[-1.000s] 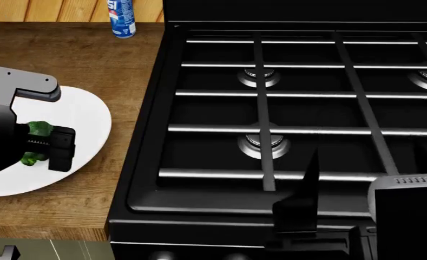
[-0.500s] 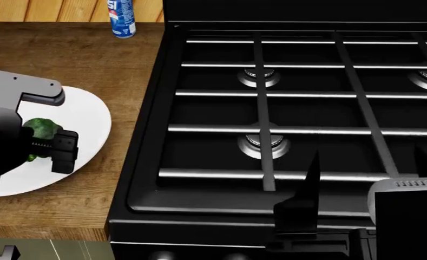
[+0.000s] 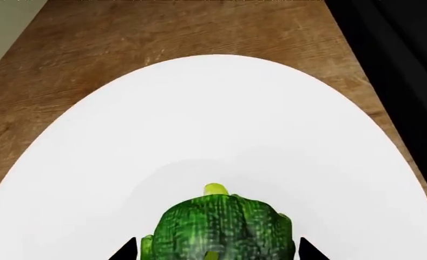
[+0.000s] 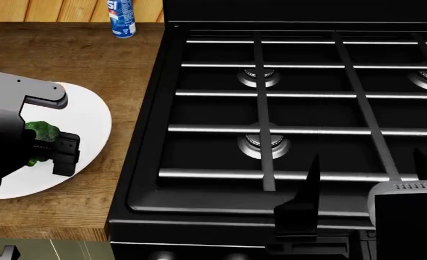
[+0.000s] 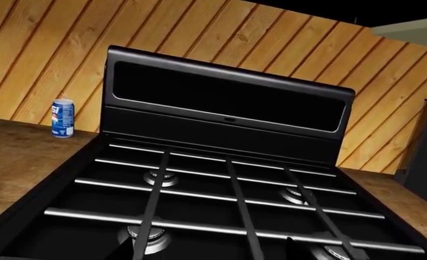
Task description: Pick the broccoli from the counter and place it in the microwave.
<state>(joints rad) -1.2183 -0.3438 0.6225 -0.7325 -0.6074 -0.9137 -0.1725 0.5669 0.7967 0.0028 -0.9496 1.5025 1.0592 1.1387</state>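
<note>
Wood-grain counter (image 4: 76,59) bears smooth white plate (image 4: 90,116); left fingers (image 4: 63,153) clasp lumpy broccoli (image 3: 217,227).

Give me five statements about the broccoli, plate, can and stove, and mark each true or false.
1. The broccoli sits between the left claw fingers, over the white plate. True.
2. The plate rests on the stove. False: it rests on the wooden counter.
3. The blue-and-white can stands upright at the back of the counter. True.
4. The right claw holds the can. False: it hangs at the stove's front edge, away from the can.
5. A pot covers a burner. False: the grates are bare.
</note>
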